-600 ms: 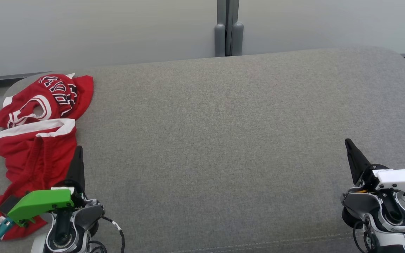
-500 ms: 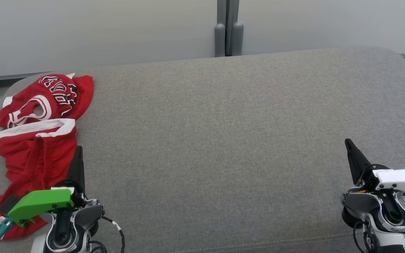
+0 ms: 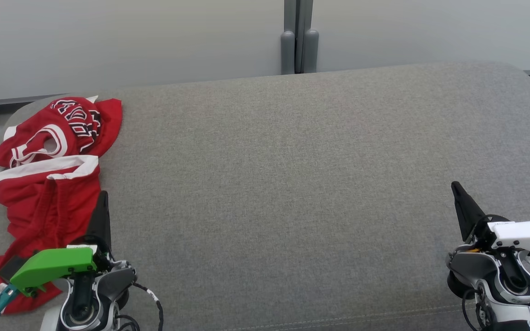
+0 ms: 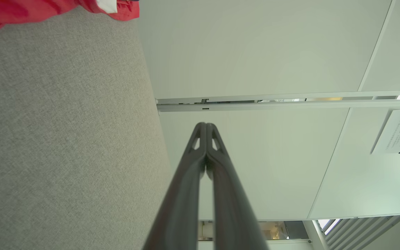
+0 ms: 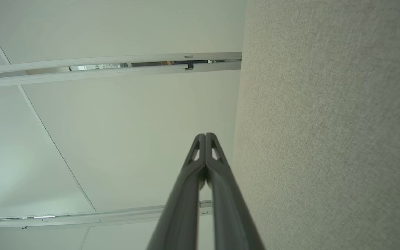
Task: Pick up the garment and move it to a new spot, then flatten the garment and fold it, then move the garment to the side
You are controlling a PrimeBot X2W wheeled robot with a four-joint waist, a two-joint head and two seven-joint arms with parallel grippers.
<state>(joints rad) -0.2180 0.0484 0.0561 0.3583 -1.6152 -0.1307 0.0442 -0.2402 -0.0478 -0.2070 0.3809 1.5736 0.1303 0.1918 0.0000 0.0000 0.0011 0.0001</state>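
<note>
Grey fabric surface [image 3: 292, 184] before pale wall panels [image 3: 131, 41]

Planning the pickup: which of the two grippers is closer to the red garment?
The left gripper, the one with the green cover, beside the garment; the white-covered right gripper sits across the cushion.

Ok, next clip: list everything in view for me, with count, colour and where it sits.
garment: one, red with white bands and black lettering, crumpled at the left end of the padded surface
padded surface: one, grey fabric, spanning the head view
wall panels: two, pale, behind the surface
post: one, grey, between the panels
notice sheet: one, white, on the wall in the left wrist view
left gripper: one, dark fingers, shut, lower left beside the garment
right gripper: one, dark fingers, shut, lower right over bare fabric
</note>
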